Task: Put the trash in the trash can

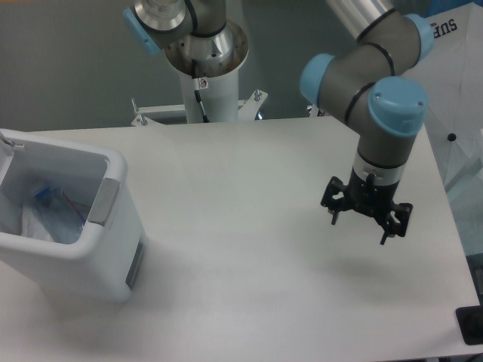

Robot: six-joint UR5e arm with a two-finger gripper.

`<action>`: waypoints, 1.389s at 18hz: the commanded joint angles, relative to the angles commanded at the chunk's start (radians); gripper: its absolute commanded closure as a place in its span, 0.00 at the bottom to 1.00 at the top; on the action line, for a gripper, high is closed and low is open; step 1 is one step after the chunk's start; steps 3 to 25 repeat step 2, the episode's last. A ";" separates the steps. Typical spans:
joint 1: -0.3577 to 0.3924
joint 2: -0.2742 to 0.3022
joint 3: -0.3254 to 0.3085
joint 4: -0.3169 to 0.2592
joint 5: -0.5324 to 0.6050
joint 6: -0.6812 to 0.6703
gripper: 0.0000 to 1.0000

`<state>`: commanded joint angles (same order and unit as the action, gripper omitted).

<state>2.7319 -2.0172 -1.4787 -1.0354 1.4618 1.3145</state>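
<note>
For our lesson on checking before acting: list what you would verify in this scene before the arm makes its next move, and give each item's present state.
1. Gripper empty, jaws apart: ok.
2. Gripper clear of the table, hanging above its right side: ok.
3. Plastic bag and water bottle inside the trash can: ok.
4. Trash can upright: ok.
5. Trash left on the table: none visible, ok.
6. Area behind the trash can: cannot tell.
</note>
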 joint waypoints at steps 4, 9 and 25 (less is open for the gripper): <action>0.009 0.002 0.008 -0.009 0.028 0.029 0.00; 0.009 0.002 0.008 -0.009 0.028 0.029 0.00; 0.009 0.002 0.008 -0.009 0.028 0.029 0.00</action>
